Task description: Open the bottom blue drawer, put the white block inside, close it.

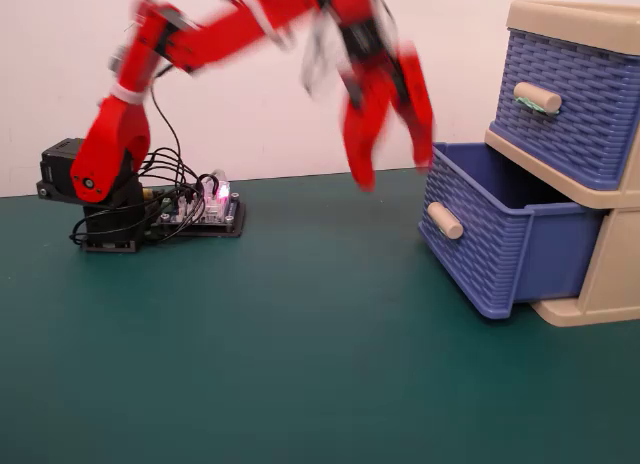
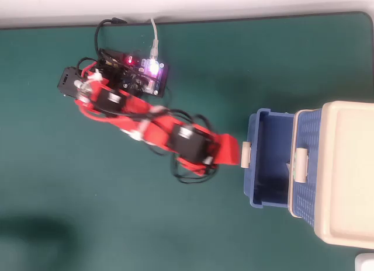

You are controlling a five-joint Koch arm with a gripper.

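Observation:
The bottom blue drawer [image 1: 500, 234] stands pulled out of the beige cabinet [image 1: 610, 274], with its plain beige handle [image 1: 444, 220] facing left. My red gripper [image 1: 392, 172] is motion-blurred and hangs open and empty just left of the drawer's front rim, above the table. In the overhead view the gripper [image 2: 234, 153] ends right before the drawer handle [image 2: 246, 154]. Only a sliver of the white block [image 2: 287, 164] shows, deep inside the drawer [image 2: 269, 122] under the upper drawer's front. In the fixed view the drawer wall hides the block.
The upper blue drawer [image 1: 570, 94] is shut; its handle [image 1: 537, 97] bears a green smear. The arm's base [image 1: 95, 199] and a lit controller board [image 1: 205, 209] with cables sit at the back left. Green mat [image 1: 300, 364] covers the table.

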